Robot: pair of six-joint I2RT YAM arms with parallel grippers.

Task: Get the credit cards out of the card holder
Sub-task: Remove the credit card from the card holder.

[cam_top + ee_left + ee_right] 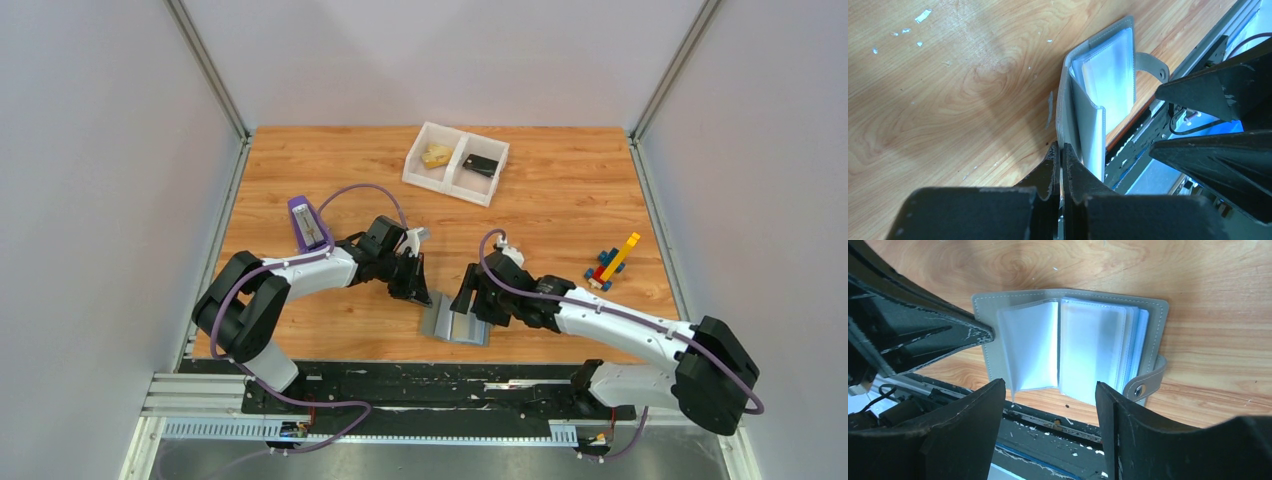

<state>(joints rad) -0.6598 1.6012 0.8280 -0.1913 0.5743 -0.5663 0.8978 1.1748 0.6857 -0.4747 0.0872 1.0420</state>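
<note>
The wooden table (560, 200) bears the card holder (455, 322), white tray (447, 190), purple object (308, 224), bricks (612, 262).

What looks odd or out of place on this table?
Nothing looks broken. The card holder is held open by the table's near edge, one cover pinched in the left hand, and its clear sleeves look empty. Small white flecks dot the wood nearby.

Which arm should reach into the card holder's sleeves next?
Right. The right gripper hangs open just above the opened card holder, facing its clear sleeves. The left gripper is shut on the cover edge, propping it open; releasing would probably let it close.
</note>
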